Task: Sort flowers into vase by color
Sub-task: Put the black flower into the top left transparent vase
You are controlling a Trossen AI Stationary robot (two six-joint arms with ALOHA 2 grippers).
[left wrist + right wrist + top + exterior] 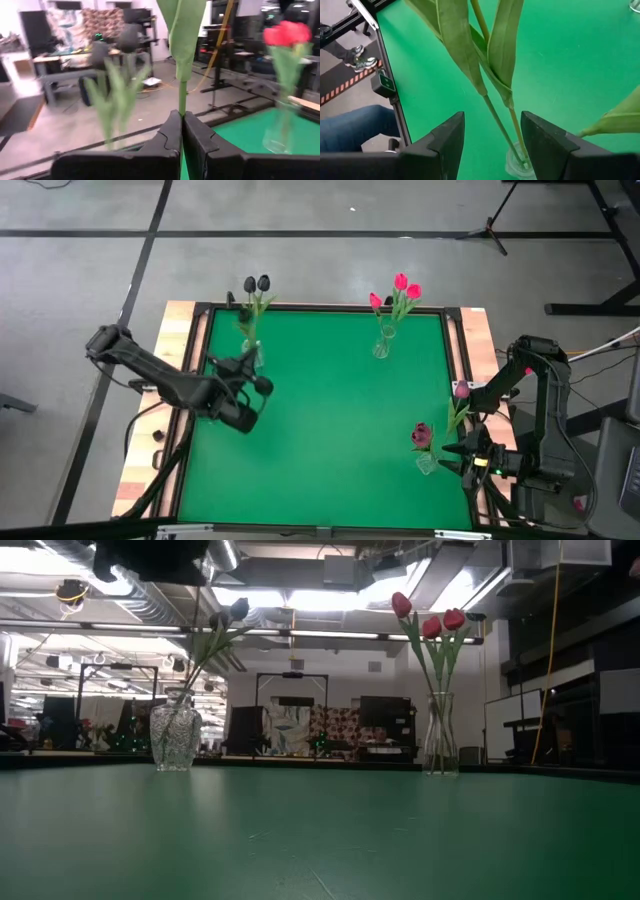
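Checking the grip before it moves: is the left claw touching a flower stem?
Touching. The left wrist view shows the left claw shut on the green stem, which rises from between its closed fingers.

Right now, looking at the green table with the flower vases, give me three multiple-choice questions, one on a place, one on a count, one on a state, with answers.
1. Where does the clear glass vase with bright pink tulips stand?
A. far edge, toward the right
B. table centre
C. near left corner

2. How many bright pink tulip heads does it hold?
A. one
B. three
C. five

3. How is the left claw?
A. wide open, empty
B. shut on a thin green tulip stem
C. out of view

Answers: 1 A, the high view shows it at the far edge, right of middle. 2 B, three heads show in the low view. 3 B, the left wrist view shows the fingers pinching the stem.
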